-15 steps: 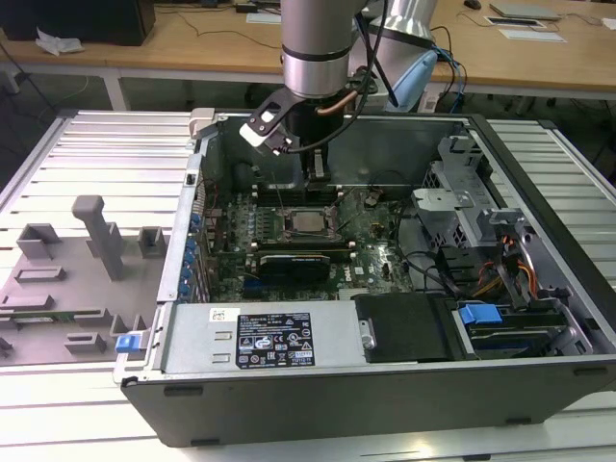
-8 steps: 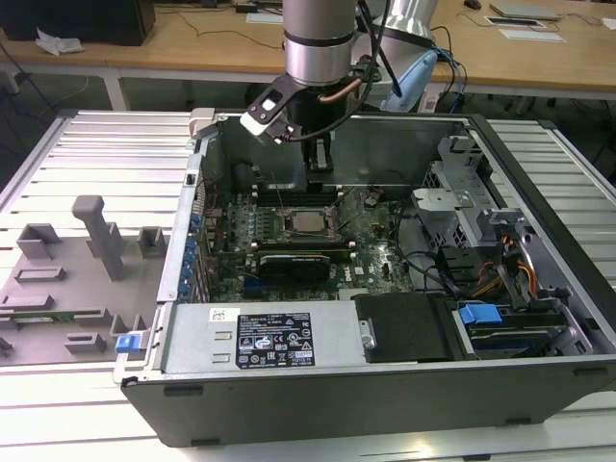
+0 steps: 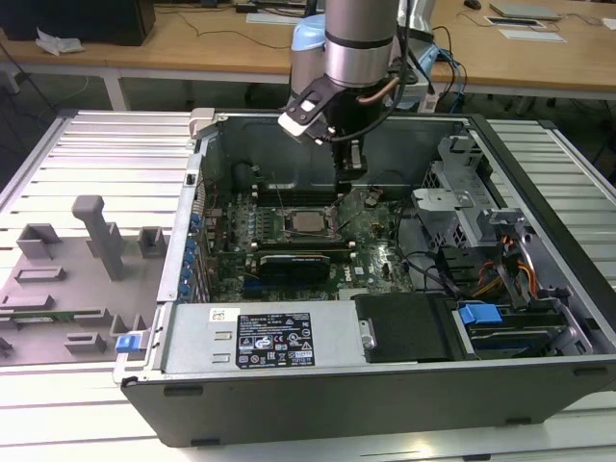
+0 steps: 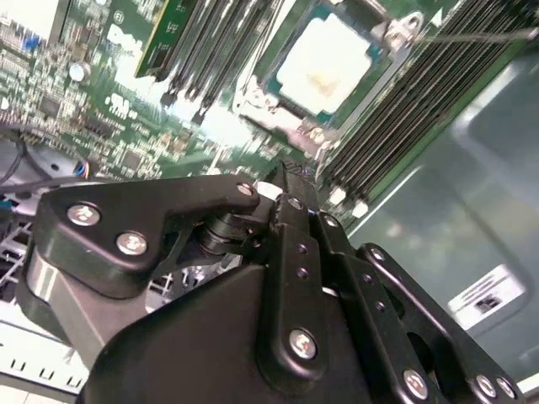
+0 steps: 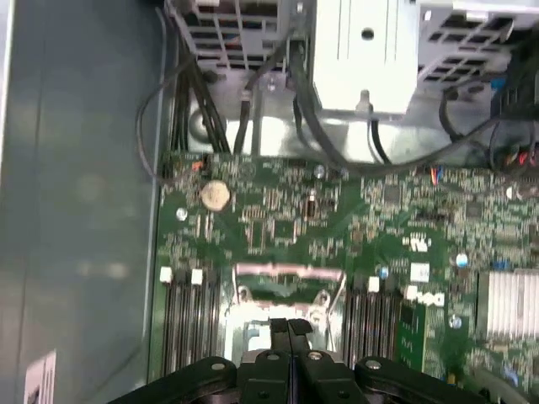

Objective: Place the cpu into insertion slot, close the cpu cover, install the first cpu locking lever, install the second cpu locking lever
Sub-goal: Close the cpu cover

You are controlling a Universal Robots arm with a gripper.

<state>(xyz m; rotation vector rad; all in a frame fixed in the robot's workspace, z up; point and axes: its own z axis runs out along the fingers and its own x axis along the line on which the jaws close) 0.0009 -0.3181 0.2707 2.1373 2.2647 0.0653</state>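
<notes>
Pincer (image 5: 289, 326) closed on nothing, hovering near the cpu (image 4: 324, 63). Light, stiff, fragile chip, I'd judge: take its edges.

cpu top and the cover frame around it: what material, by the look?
The cpu: likely a metal lid, matte pale silver, with a soft even sheen. The cpu cover: seemingly stamped steel with a brighter finish and sharp glints along its thin edges.

An open computer case (image 3: 385, 404) is laid on a slatted table (image 3: 87, 144); a green motherboard (image 5: 286, 219) (with a round coin battery (image 5: 216, 194)) is seen inside, a grey fixture tray (image 3: 58, 289) beside the case.
</notes>
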